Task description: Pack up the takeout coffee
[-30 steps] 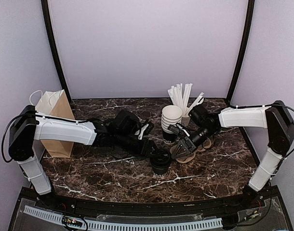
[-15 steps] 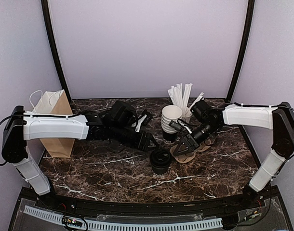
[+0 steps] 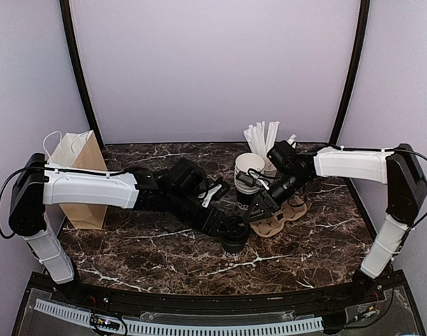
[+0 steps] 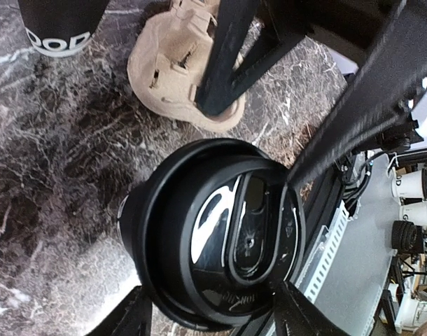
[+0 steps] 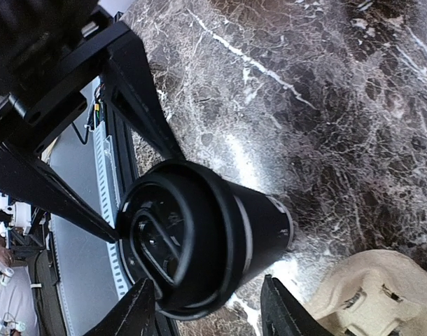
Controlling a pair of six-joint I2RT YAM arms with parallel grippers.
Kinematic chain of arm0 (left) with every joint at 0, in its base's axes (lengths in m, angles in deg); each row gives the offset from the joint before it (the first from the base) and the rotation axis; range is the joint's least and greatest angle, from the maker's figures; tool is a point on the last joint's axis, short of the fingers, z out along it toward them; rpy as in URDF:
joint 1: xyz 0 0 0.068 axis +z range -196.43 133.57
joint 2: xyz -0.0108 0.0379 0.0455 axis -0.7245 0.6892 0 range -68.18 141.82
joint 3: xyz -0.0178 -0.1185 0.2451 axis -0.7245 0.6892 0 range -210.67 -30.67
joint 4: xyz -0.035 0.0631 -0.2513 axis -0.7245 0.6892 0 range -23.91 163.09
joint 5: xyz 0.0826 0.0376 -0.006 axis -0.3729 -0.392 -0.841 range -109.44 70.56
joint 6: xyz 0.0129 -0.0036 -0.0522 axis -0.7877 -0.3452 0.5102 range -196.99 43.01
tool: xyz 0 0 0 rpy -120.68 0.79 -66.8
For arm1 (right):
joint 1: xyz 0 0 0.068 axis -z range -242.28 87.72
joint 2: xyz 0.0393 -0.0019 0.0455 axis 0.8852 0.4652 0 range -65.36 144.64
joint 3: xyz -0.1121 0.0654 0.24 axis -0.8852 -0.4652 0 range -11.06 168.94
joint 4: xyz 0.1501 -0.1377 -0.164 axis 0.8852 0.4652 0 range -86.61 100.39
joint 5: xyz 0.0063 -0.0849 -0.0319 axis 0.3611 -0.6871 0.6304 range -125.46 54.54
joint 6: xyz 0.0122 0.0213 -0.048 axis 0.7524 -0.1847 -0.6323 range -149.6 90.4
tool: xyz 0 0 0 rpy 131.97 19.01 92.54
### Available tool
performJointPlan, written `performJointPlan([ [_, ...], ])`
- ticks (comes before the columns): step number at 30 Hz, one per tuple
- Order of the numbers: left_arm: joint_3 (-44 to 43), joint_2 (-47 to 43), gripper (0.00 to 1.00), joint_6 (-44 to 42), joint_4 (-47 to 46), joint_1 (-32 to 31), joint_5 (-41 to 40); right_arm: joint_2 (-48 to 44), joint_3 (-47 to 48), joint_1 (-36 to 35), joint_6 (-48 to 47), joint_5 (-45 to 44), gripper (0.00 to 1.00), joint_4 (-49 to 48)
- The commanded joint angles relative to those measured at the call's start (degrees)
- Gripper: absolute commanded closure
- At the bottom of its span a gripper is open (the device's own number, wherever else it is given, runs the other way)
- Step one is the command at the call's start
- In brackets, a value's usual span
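Takeout coffee (image 4: 220, 238): stood under left gripper (image 4: 213, 294) fingertips, grip not discernible. Right gripper (image 5: 208, 285) open, empty. Lid-pressing step; next needed firm press all round lid.

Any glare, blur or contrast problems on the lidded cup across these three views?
Left wrist: white glare patch on top of the lidded cup; the right arm's fingers in front are blurred. Right wrist: cup fairly sharp, left arm's fingers soft, sheen on the marble table. Top external: even light, but the black cup barely separates from the dark marble.

Left claw (image 3: 229, 225) now at coffee (image 4: 220, 259) lid's edge (unclenched)
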Motion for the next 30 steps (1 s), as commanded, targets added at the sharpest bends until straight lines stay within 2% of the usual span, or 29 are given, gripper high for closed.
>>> performJointPlan([
  [1,-2.0,0.6,0.38,-2.2,4.7,0.0,-3.6,-0.4,-0.3,-1.3,-1.3,1.3,0.49,0.1],
  [16,-2.3,1.0,0.39,-2.6,4.1,5.8,-4.4,-8.7,-7.5,-2.0,-4.8,5.7,0.5,4.9],
  [21,-2.5,-0.1,0.39,-2.7,1.5,6.1,-1.9,-8.9,-7.5,-1.9,-5.9,5.4,0.5,6.5],
  [30,0.0,-4.1,0.39,-1.3,1.9,6.2,-0.6,-7.8,-8.1,-1.9,-0.7,1.0,0.52,1.1],
])
